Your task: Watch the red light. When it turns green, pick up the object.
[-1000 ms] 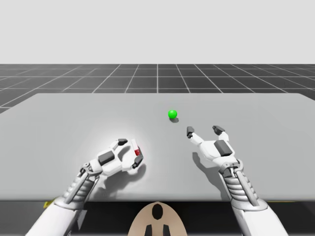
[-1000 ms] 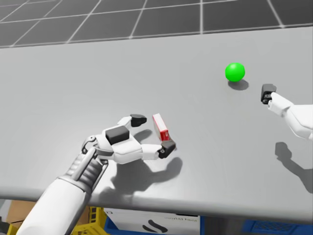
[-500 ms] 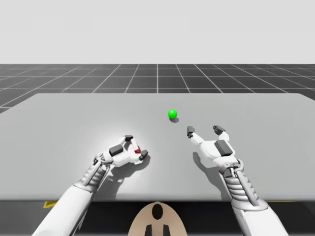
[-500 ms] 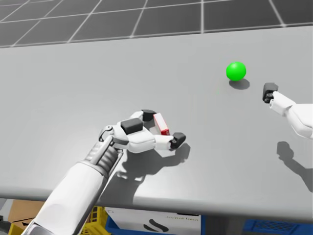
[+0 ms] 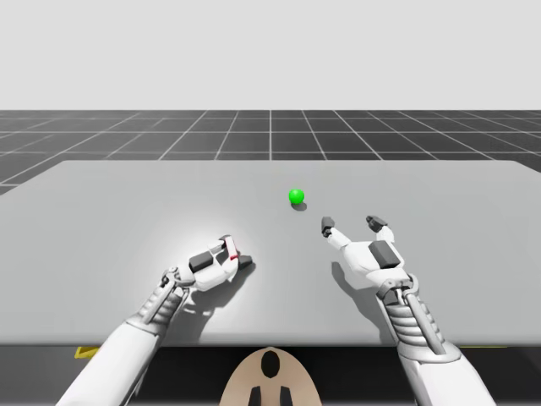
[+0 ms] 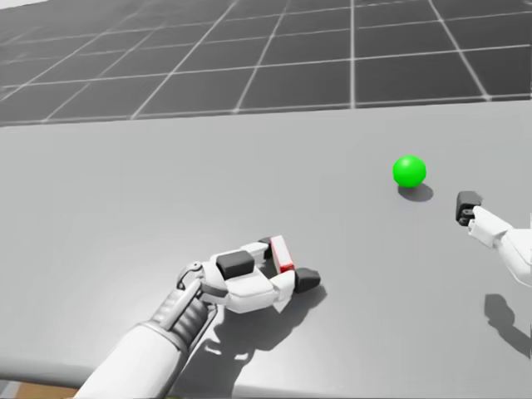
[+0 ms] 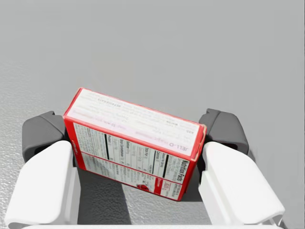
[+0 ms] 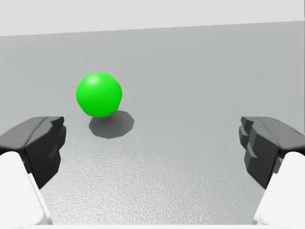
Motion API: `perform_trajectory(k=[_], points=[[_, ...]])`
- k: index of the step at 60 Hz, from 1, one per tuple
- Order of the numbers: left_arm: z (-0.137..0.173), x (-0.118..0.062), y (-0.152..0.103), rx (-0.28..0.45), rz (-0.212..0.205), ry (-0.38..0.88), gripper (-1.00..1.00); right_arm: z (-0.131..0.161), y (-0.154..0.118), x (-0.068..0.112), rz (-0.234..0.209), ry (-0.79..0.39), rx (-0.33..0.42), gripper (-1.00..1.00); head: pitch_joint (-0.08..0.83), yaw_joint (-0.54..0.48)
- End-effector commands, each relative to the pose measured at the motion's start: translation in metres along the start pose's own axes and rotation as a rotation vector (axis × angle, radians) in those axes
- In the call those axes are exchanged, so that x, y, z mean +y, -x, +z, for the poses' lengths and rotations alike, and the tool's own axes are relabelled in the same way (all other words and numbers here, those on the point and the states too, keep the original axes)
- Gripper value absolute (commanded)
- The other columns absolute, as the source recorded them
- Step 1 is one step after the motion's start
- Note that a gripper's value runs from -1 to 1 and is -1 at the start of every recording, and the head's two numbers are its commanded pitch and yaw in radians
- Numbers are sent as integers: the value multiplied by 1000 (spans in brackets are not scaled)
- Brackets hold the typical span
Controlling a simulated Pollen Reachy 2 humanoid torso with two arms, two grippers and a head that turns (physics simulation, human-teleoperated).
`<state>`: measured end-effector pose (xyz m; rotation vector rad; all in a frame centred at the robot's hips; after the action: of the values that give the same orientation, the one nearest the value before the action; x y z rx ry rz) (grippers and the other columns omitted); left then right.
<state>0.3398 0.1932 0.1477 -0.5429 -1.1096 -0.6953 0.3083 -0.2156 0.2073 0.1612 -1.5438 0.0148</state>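
Observation:
A small red box (image 7: 138, 143) with white printed panels lies slantwise between the fingers of my left gripper (image 7: 133, 132), and both dark pads press on its ends. In the high view the left gripper (image 5: 230, 255) rests low on the table, left of centre, with the red box (image 5: 232, 249) in it. The head view shows the same box (image 6: 283, 253) held in that gripper (image 6: 285, 263). The light is a green ball (image 5: 296, 196) (image 6: 409, 170) further back. My right gripper (image 5: 350, 224) hovers open, the green ball (image 8: 99, 94) ahead of it and nothing between its fingers.
The grey table (image 5: 101, 211) stretches wide to both sides and far back behind the ball. One dark fingertip (image 6: 468, 206) of my right gripper pokes in at the head view's right, near the ball. A dark gridded floor lies beyond the table.
My left gripper has dropped over the red box and shut on its ends. My head has turned, tilting up. The right arm has not moved; the light stays green.

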Motion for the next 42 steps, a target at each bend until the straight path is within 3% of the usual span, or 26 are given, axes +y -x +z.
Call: perform_trajectory(k=[1, 17, 21, 30, 42], points=[[2, 0, 5, 17, -3, -2, 1000, 0, 3, 6, -25, -2, 4, -1000, 438, 231], [4, -2, 2, 8, -20, -31, 1000, 2, 2, 5, -31, 3, 8, -1000, 320, 226], [14, -4, -12, -15, -28, -40, 1000, 2, 2, 5, -31, 1, 10, -1000, 316, 226], [37, -4, -51, -17, -94, -106, 1000, 1, 3, 4, -18, -2, 9, -1000, 313, 223], [64, -5, -105, -108, -151, -159, 1000, 3, 6, 0, -12, -47, 20, -1000, 302, 219]])
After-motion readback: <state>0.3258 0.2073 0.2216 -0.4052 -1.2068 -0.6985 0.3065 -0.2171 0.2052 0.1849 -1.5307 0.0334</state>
